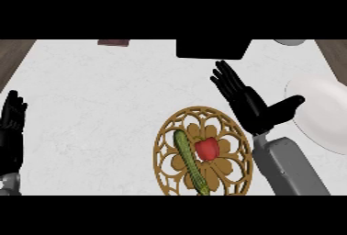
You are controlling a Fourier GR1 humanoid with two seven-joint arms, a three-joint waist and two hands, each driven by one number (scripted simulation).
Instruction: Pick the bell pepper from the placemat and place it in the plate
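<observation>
Progress is close to zero, as I judge it: the grasp, the lift and the placing are all not yet done. The bell pepper lies on the placemat, below and a little left of the right hand, right beside a long green vegetable. The right hand hovers with straight, spread fingers and the thumb out, holding nothing. The white plate is just right of its thumb, and I see nothing on it. The left hand rests open at the left edge, fingers up.
</observation>
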